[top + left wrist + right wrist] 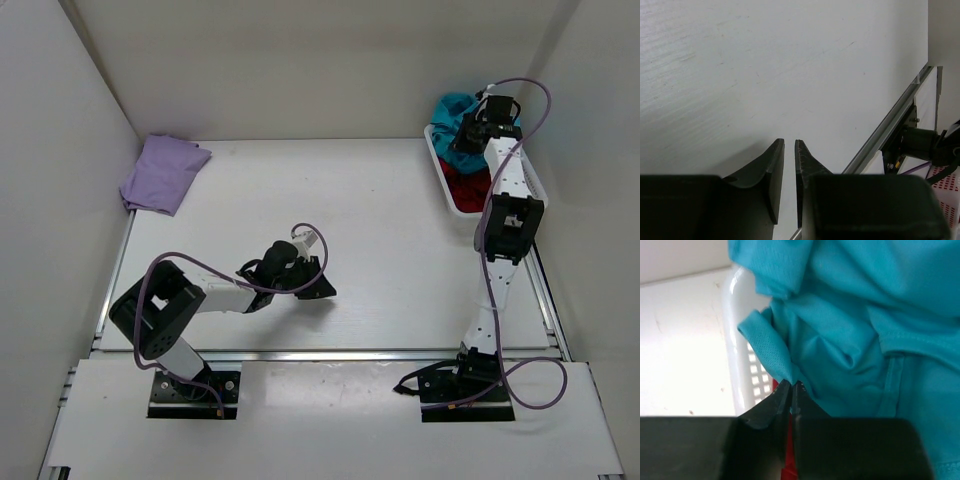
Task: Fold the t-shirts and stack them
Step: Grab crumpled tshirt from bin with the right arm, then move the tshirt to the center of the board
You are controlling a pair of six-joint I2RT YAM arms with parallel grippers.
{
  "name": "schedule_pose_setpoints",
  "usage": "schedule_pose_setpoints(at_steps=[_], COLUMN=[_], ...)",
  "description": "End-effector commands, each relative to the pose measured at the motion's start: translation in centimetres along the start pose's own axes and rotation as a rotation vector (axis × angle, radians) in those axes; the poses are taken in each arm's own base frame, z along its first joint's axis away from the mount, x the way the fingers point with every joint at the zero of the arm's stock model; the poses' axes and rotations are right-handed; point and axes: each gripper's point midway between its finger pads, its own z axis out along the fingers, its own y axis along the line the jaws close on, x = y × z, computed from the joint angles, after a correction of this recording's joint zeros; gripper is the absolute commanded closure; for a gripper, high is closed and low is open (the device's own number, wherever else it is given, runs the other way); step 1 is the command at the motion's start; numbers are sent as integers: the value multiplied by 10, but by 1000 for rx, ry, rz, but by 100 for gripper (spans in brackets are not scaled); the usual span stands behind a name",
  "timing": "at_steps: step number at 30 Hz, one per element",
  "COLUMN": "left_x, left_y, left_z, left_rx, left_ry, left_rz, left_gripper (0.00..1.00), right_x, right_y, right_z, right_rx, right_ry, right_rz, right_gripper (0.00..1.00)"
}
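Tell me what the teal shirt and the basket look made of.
The teal shirt: knit fabric, likely synthetic; matte, fine pinhole texture on the fold, soft wrinkles. The basket: white moulded plastic, probably; glossy rim, grid of square holes in its wall.

White table (380, 230) scuffed; plain white walls (300, 60) on three sides; metal rail (330, 352) along near edge; light even, perhaps overhead.

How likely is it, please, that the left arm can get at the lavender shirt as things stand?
Probably yes: the lavender shirt lies alone in the far left corner, with bare table between it and the empty left pincer.
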Motion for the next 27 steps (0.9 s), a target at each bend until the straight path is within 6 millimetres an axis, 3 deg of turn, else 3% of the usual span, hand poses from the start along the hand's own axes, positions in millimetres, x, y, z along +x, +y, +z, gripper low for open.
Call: schedule_pose_setpoints(at_steps=[1,5,7,8,11,12,13,14,15,16,17,18,20,22,24,26,27], left_x=[-8,-15,-21,-22,-38,-41,-50,-54,-57,-60,-67,-64,-69,-74,-81,-80,-86], left_y=[-11,-9,-6,-4,2,4,8,16,15,27,31,35,50,68,90,107,113], left_z=[0,-1,-4,-6,-15,-17,-24,-27,-31,-36,-42,-45,-62,-78,-102,-118,-130], left_rx=[43,53,39,33,16,17,15,5,10,-24,-45,-63,-83,-102,-121,-147,-155], left_ry=[-15,-28,-50,-49,-106,-113,-143,-161,-171,-200,-232,-232,-289,-343,-420,-461,-505], left_rz=[18,-14,-25,-24,-53,-69,-96,-127,-136,-155,-153,-156,-201,-262,-331,-378,-387], left_gripper=[75,75,74,74,74,74,74,74,74,74,73,73,71,70,69,66,65], right_x=[-41,-97,-132,-138,-166,-162,-158,-165,-147,-148,-141,-132,-124,-125,-120,-115,-103], right_y=[14,57,94,114,188,207,239,258,282,292,318,338,362,361,360,345,345], right_z=[-18,-81,-143,-160,-264,-275,-304,-351,-348,-375,-409,-422,-470,-484,-485,-465,-449], right_rx=[-7,-31,-65,-94,-240,-282,-352,-388,-430,-415,-451,-479,-569,-619,-724,-758,-790], right_ry=[-92,-217,-325,-353,-513,-519,-557,-650,-624,-703,-773,-809,-899,-905,-861,-792,-746], right_rz=[-25,-87,-140,-169,-257,-271,-317,-354,-378,-423,-449,-496,-526,-517,-498,-452,-439], right_gripper=[100,100,100,100,100,100,100,100,100,100,100,100,100,100,100,100,100])
